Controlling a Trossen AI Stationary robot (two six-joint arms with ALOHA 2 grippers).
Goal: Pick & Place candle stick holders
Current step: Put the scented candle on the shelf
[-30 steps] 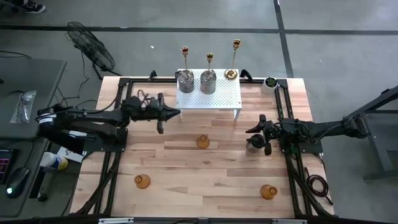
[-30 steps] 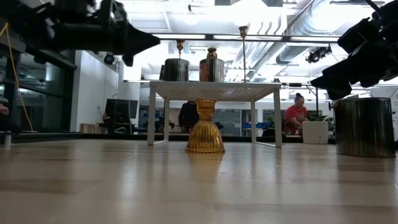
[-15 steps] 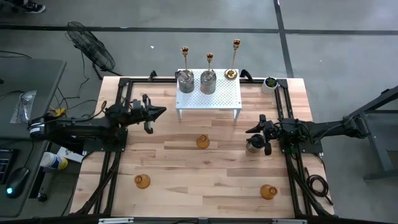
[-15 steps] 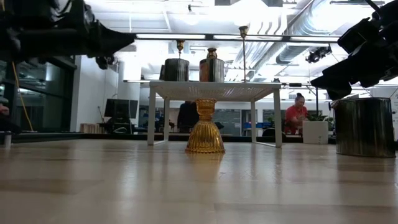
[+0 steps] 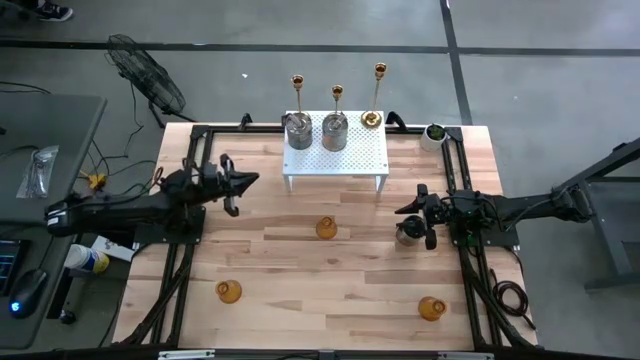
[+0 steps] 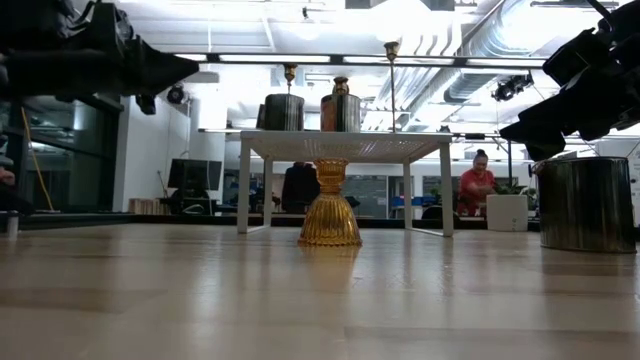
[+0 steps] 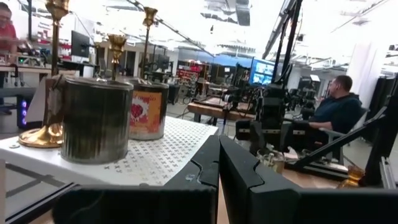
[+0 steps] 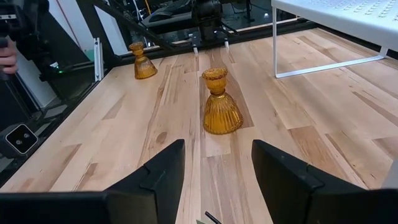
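Wooden table (image 5: 330, 290), amber holder (image 5: 326, 228) seemingly upright.

Wooden table (image 5: 330, 280) carries white perforated stand (image 5: 350, 157), three amber holders (image 5: 326, 228), one silver holder (image 5: 408, 233), potted plant (image 5: 435, 133).

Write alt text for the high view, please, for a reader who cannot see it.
Seen from above, a wooden table holds three amber holders, with silver and gold holders on a white rack. The left claw, shut, hovers left of the rack; the right claw is beside a silver holder.
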